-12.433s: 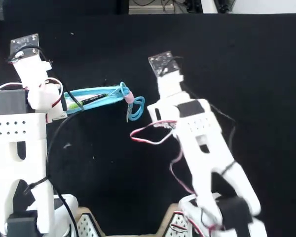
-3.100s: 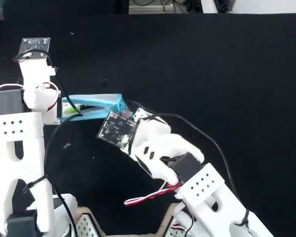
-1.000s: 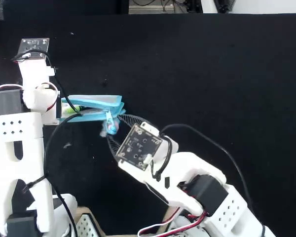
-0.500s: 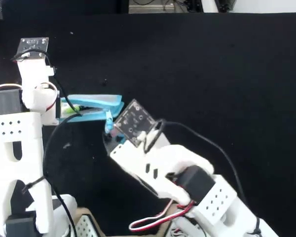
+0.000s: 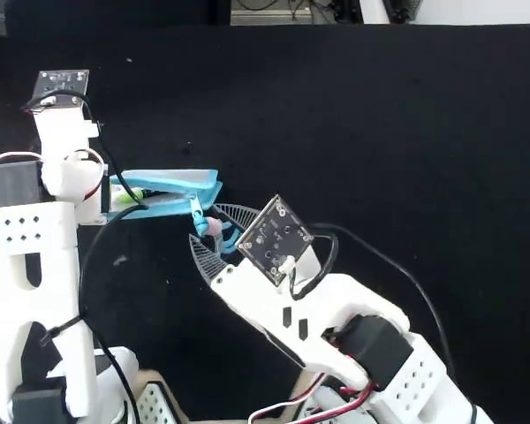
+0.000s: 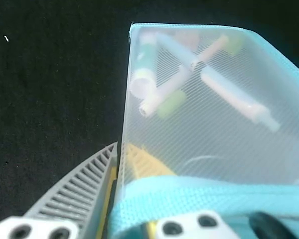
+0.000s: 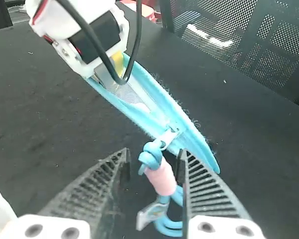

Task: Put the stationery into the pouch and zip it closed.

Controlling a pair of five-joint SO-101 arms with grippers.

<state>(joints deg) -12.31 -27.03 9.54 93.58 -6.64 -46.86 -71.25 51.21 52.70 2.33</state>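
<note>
The light-blue translucent pouch [image 5: 168, 193] is held up on edge at the left, my left gripper [image 6: 118, 164] shut on its end. Several pens [image 6: 209, 84] show through its wall [image 6: 204, 129]. The zipper slider [image 7: 169, 133] sits near the pouch's free end, and the top seam [image 7: 139, 107] between it and the left gripper looks parted. A blue cord pull with a pink bead [image 7: 159, 178] hangs from the slider. My right gripper [image 7: 152, 154] is open, with the pull between its mesh fingers [image 7: 97, 191]. From above, the right gripper [image 5: 214, 234] sits just below the pouch's right end.
A black cloth [image 5: 397, 132] covers the table, with free room across its right and far parts. The left arm's white body [image 5: 31, 265] stands along the left edge. Mesh chairs [image 7: 249, 45] stand beyond the table.
The right wrist has turned and moved well upward and across, and the cord pull now lies between its open fingers. The left arm and pouch have turned a little.
</note>
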